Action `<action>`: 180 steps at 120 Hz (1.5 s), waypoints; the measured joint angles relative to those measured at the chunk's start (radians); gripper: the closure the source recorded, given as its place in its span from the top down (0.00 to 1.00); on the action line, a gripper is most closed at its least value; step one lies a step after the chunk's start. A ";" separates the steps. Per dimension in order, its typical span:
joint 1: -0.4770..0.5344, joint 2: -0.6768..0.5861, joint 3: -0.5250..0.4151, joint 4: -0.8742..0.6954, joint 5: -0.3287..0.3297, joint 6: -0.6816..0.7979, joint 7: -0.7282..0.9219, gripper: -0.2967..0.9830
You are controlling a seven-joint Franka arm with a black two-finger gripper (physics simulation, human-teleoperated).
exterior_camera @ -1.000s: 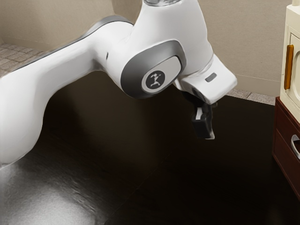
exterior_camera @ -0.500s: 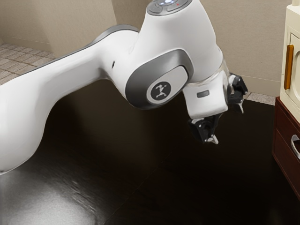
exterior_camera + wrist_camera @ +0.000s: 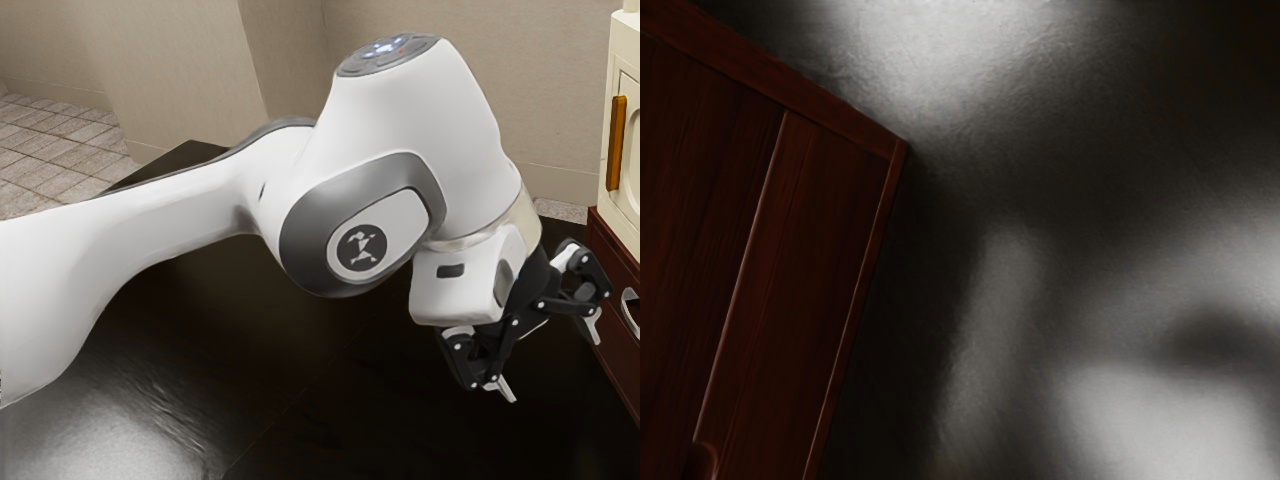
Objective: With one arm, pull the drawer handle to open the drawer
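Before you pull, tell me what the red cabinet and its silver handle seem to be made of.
Red cabinet: wood by its look, with a low sheen; fine grain lines run through the red-brown, though veneer could look the same.

Silver handle: probably smooth metal, judging by its pale, shiny grey curve; coated plastic isn't ruled out.

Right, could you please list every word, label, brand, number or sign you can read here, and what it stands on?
Words, brand names or numbers: none readable.
Sign without lettering: a round dark badge with a white emblem, on the smooth white arm.
Too small to read: any marks on the grey round panel atop it.
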 joint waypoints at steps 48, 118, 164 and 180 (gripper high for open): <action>-0.019 0.036 -0.012 -0.052 -0.017 0.214 0.074 0.77; 0.002 0.129 -0.007 -0.008 -0.012 0.354 0.127 0.77; 0.036 0.183 -0.017 0.006 0.004 0.364 0.153 0.77; 0.037 0.197 -0.020 0.011 0.018 0.366 0.166 0.78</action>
